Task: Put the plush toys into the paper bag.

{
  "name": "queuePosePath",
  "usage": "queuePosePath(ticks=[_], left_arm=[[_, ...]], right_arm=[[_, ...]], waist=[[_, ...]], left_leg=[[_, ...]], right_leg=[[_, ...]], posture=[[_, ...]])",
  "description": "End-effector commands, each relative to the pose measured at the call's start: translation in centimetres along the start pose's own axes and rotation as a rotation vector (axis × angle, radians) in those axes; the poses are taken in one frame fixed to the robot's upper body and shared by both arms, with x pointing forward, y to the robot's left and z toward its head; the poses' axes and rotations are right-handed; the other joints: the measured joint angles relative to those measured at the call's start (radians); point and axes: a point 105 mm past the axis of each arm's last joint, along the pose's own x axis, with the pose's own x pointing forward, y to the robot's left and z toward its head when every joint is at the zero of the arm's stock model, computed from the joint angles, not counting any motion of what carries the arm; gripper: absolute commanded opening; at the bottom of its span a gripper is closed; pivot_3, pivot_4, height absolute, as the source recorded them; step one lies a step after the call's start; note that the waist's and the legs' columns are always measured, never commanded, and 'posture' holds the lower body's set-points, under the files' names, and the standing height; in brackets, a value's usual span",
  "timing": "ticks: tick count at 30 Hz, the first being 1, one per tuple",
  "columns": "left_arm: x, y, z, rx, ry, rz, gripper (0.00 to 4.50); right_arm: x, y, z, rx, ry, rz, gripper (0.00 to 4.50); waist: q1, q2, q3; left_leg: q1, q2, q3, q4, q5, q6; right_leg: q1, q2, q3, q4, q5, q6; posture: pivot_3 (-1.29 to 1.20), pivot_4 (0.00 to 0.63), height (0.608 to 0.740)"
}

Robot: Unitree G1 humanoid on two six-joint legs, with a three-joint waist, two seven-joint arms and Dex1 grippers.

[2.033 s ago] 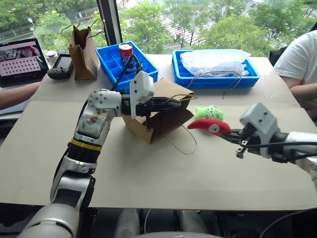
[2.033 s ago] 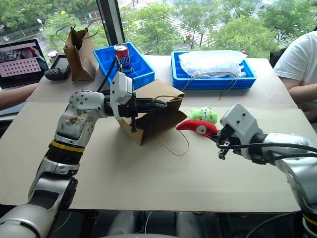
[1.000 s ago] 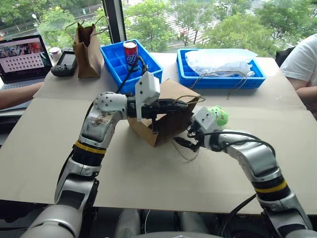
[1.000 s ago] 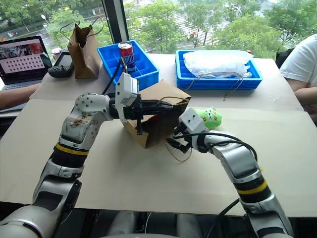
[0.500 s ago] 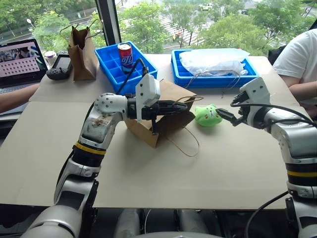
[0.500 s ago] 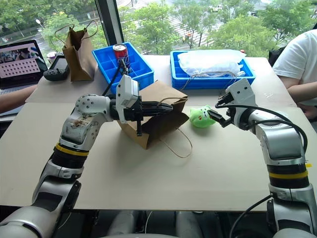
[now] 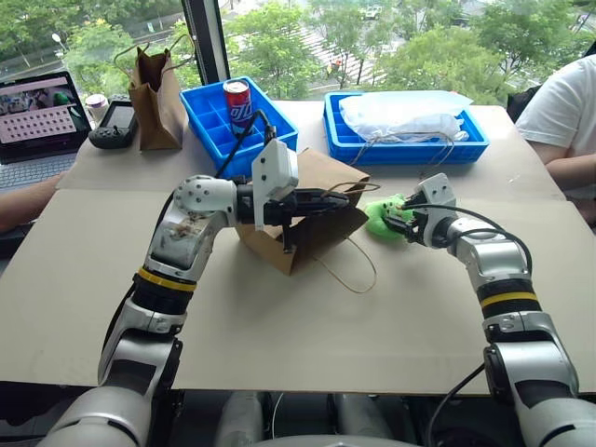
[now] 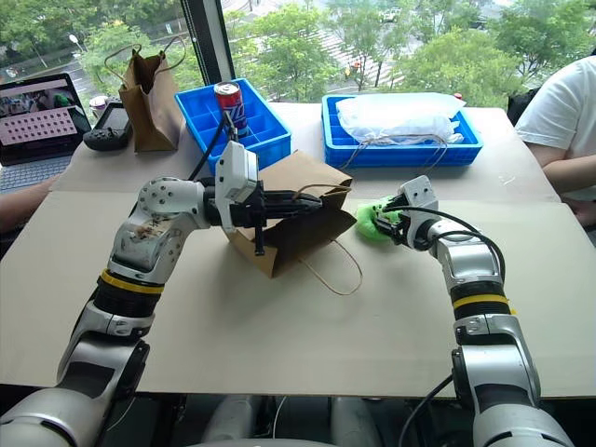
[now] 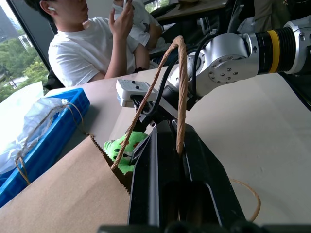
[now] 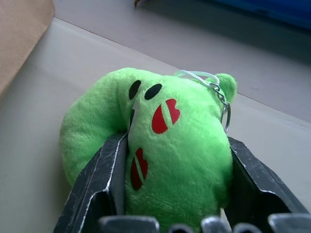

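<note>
Your right gripper [image 10: 177, 213] clamps lime-green plush toy [image 10: 160, 141] on table [image 7: 298, 326]; left gripper [image 9: 167, 145] pinches paper bag [image 7: 312, 223] handle [image 9: 181, 87], mouth open.

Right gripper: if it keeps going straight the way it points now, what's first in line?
Already there: the right gripper has the lime-green plush toy between its fingers. Pushing on, it would likely shove the toy toward the paper bag, though depth there is hard to judge.
</note>
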Motion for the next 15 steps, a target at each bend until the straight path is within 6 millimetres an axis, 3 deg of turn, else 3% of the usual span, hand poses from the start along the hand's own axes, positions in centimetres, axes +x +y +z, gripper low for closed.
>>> queuePosePath(ticks=[1,4,8,11,15], left_arm=[[0.1,0.1,1.0,0.045,-0.028,0.005,0.00],[0.6,-0.4,0.9,0.038,-0.040,-0.010,0.00],[1.1,-0.7,0.9,0.031,-0.051,-0.036,0.00],[1.5,-0.8,1.0,0.030,-0.057,-0.050,0.00],[1.8,-0.9,1.3,0.032,-0.070,-0.061,0.00]], right_arm=[[-3.9,-1.6,2.8,-0.076,-0.046,-0.070,1.08],[-7.0,-0.6,4.1,-0.105,-0.035,-0.038,0.14],[-10.4,4.1,4.0,-0.093,0.053,0.183,0.06],[-11.1,7.3,3.6,-0.084,0.085,0.308,0.06],[-8.9,10.6,4.7,0.007,-0.015,0.366,0.06]], waist=[[0.006,0.002,0.001],[0.012,0.004,0.001],[0.012,0.004,0.001],[0.005,0.004,0.001],[-0.003,0.003,0.002]], left_leg=[[-0.001,0.000,0.000,0.000,0.000,0.000],[-0.002,0.000,0.000,0.000,0.000,0.000],[-0.003,0.001,-0.001,0.000,-0.001,0.001],[-0.002,0.001,-0.002,-0.001,-0.001,0.002],[-0.001,0.000,-0.003,0.000,-0.001,0.003]], right_leg=[[0.000,0.000,0.000,0.000,0.000,0.000],[-0.001,-0.001,0.000,-0.001,0.000,0.000],[-0.001,0.000,0.000,-0.003,0.000,0.000],[0.000,0.001,0.000,-0.003,0.000,0.000],[0.001,0.001,0.001,-0.002,0.000,0.000]], posture=[[0.00,0.150,0.736],[0.00,0.150,0.736],[0.00,0.150,0.736],[0.00,0.150,0.736],[0.00,0.150,0.736]])
